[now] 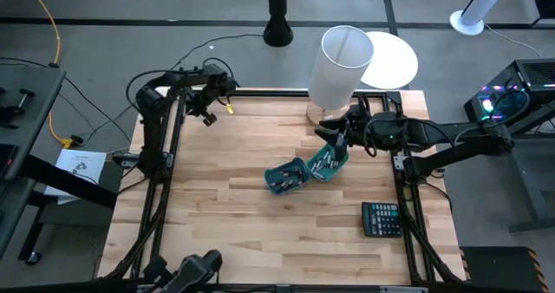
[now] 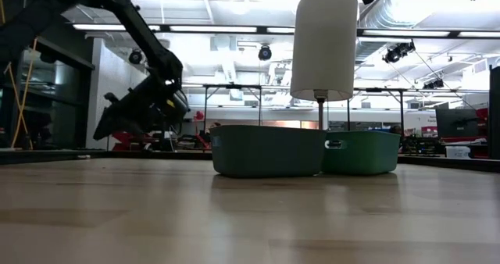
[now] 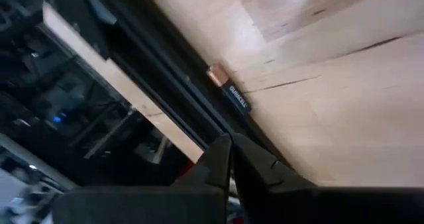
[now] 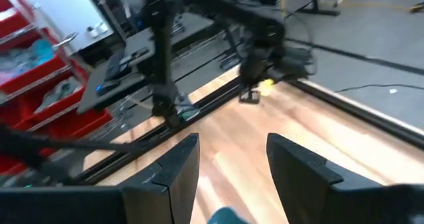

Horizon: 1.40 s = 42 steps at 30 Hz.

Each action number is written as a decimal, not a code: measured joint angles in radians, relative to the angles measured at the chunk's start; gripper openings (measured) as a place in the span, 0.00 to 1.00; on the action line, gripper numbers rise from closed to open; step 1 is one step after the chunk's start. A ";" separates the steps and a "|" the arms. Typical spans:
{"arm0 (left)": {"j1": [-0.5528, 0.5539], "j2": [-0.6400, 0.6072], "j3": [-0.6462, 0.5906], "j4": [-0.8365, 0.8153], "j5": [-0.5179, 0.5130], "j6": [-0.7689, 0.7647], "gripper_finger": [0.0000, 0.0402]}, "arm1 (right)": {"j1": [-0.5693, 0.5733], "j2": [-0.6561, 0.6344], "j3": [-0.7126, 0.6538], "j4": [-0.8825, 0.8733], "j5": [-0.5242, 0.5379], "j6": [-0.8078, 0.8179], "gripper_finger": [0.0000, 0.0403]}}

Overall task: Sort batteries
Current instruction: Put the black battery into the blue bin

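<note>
A single dark battery with a coppery end (image 3: 228, 93) lies on the wood beside the black frame rail at the table's far-left edge. My left gripper (image 3: 226, 143) (image 1: 208, 115) is shut and hovers just short of it, apart from it. Two small teal bins stand side by side mid-table, the left bin (image 1: 286, 179) (image 2: 266, 151) and the right bin (image 1: 326, 163) (image 2: 361, 151). Both hold several batteries. My right gripper (image 4: 232, 159) (image 1: 335, 139) is open and empty above the right bin's far end.
A tall white lamp shade (image 1: 343, 57) (image 2: 325, 41) on a round wooden base stands at the far edge, just behind my right gripper. A black calculator (image 1: 381, 218) lies near the right edge. Black frame rails (image 3: 165, 91) border the table. Bare wood lies left of the bins.
</note>
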 joint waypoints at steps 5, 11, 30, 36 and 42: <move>0.008 0.118 0.087 -0.015 -0.069 0.124 0.00 | -0.006 0.000 0.000 -0.005 -0.008 0.000 0.43; 0.054 0.274 0.186 -0.107 -0.079 0.211 0.00 | -0.066 0.000 0.000 0.006 -0.003 0.060 0.43; 0.166 0.298 0.180 -0.047 0.207 0.419 0.00 | -0.203 0.000 0.000 -0.004 -0.183 0.069 0.43; 0.122 0.298 0.198 -0.071 0.212 0.444 0.00 | -0.228 0.000 0.000 -0.004 -0.184 0.035 0.43; 0.057 0.226 0.243 -0.017 0.266 0.377 0.00 | -0.272 0.000 0.000 -0.005 -0.186 -0.023 0.43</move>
